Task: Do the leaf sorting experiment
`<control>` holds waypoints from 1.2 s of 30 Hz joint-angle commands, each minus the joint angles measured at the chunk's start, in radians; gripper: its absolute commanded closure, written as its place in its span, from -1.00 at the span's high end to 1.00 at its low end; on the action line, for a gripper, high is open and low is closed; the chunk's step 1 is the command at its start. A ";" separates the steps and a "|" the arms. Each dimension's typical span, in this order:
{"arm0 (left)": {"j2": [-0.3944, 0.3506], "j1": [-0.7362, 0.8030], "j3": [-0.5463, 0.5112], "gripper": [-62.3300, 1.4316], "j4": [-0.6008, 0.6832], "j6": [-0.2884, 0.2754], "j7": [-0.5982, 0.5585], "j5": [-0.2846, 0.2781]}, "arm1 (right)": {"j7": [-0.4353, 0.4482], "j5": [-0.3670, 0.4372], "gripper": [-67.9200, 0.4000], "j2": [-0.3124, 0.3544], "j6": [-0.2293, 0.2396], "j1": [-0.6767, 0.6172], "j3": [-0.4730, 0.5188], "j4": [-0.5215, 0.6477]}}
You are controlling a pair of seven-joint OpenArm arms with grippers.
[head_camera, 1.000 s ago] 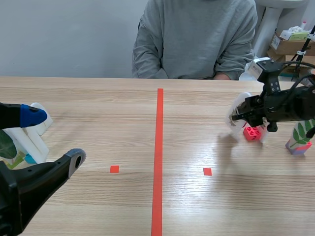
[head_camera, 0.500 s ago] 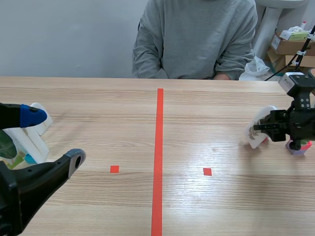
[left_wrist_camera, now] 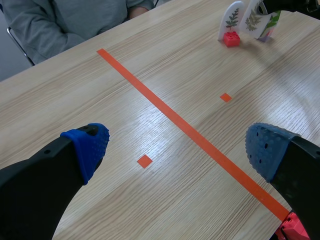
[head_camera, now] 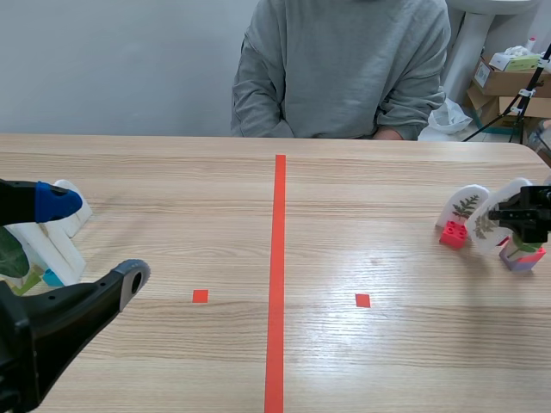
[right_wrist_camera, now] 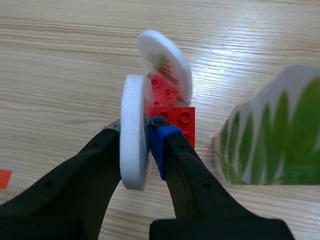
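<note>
Over the last second our right hand (right_wrist_camera: 141, 131) has swung back from nearer the middle of the pale wooden worktop (head_camera: 362, 361) toward its right edge, carrying the white oval foam leaf card (right_wrist_camera: 134, 100) with it. The fingers are clamped on that card's two faces, so from the right wrist we see it edge-on. The move has uncovered the white arched card with a green sprig (head_camera: 466, 206), which stands upright on a red studded block (head_camera: 454, 234) and was masked by the arm a moment ago. The held card now sits just beside that one, between it and the big green-leaf card (right_wrist_camera: 272, 145) on its purple and pink base. We cannot tell whether its lower edge touches the worktop. We judge that the card is being brought into the right-side group of leaves, with the placing near but not done, since the grip is not released. Our left hand (left_wrist_camera: 177, 150) has not shifted: it hovers high at the near left, blue-padded fingers wide apart, holding nothing.
</note>
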 commanded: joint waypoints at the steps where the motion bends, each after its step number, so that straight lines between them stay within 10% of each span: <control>1: 0.003 -0.003 -0.002 0.87 0.005 -0.002 -0.010 -0.014 | 0.016 0.014 -0.93 0.001 0.019 0.013 -0.003 0.006; 13: 0.003 -0.003 -0.002 0.87 0.005 -0.002 -0.011 -0.014 | 0.037 -0.044 -0.93 -0.026 0.074 0.012 -0.067 0.005; 36: 0.003 -0.003 -0.002 0.87 0.005 -0.002 -0.010 -0.014 | 0.084 -0.143 -0.83 -0.049 -0.083 -0.024 -0.069 0.005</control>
